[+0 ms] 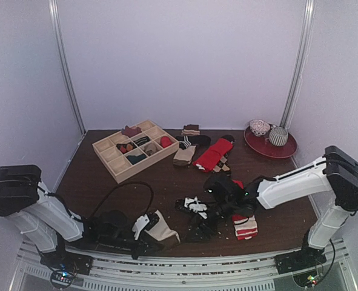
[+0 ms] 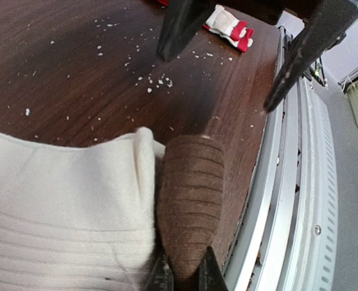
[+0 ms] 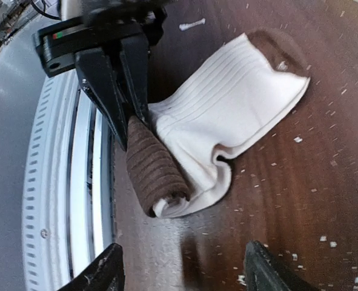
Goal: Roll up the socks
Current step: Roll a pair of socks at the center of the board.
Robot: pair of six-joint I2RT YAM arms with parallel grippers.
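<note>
A dark wooden table (image 1: 166, 182) stands between plain white walls (image 1: 185, 60); two metal poles (image 1: 66, 66) rise at its back corners.

Two arms were counted, the left arm (image 1: 45, 212) and the right arm (image 1: 294, 182). Each carried one gripper: the left gripper (image 2: 185, 277) and the right gripper (image 3: 185, 256).

Two loose socks lay on the near part of the counter (image 1: 166, 182):
- one cream sock (image 1: 163, 230) at left
- one red sock with a white-striped end (image 1: 245, 227) at right

At far centre lay one plain red sock (image 1: 215, 154) in a small heap. The other pieces in the heap could not be counted reliably.

One wooden divided tray (image 1: 136, 171) stood at far left. One red plate (image 1: 272, 150) at far right bore two rolled balls, one white ball (image 1: 259, 127) and one grey ball (image 1: 278, 136).
</note>
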